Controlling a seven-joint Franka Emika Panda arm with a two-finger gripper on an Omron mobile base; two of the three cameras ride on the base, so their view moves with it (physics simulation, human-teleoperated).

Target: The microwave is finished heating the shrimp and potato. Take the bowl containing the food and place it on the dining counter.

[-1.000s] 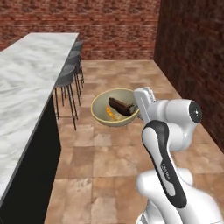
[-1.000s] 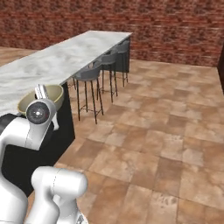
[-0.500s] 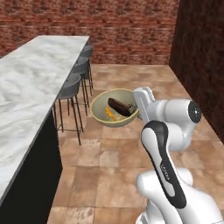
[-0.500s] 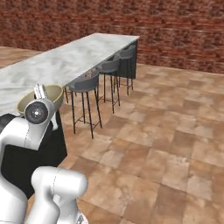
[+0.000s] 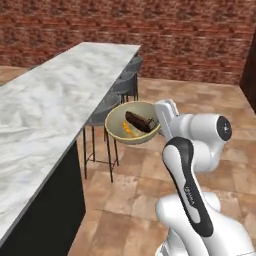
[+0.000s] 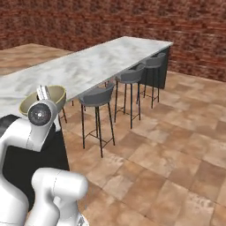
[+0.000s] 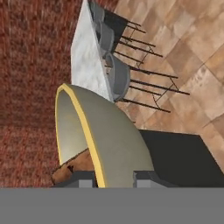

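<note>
We have the two-finger hand [image 5: 161, 116] clamped on the right rim of the small olive-tan bowl [image 5: 131, 125], held in the air just right of the long white-and-grey marbled stone counter [image 5: 55, 107]. With only a rim pinch, we judge a tilt could roll the dark brown potato [image 5: 137, 121] and small orange shrimp [image 5: 127, 131] out onto the grey stools [image 6: 98, 95] beyond.

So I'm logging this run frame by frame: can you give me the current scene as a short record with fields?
setting: simulated kitchen, brick walls, tiled floor
hand: shut on the bowl's rim
bowl: held in the air beside the dining counter, above the floor and not yet over the slab
contents: potato and shrimp inside the bowl
dining counter: long marbled top on a black base, left of the arm
stools: grey, in a row along the counter's side
task stage: bowl carried, not yet set down
</note>
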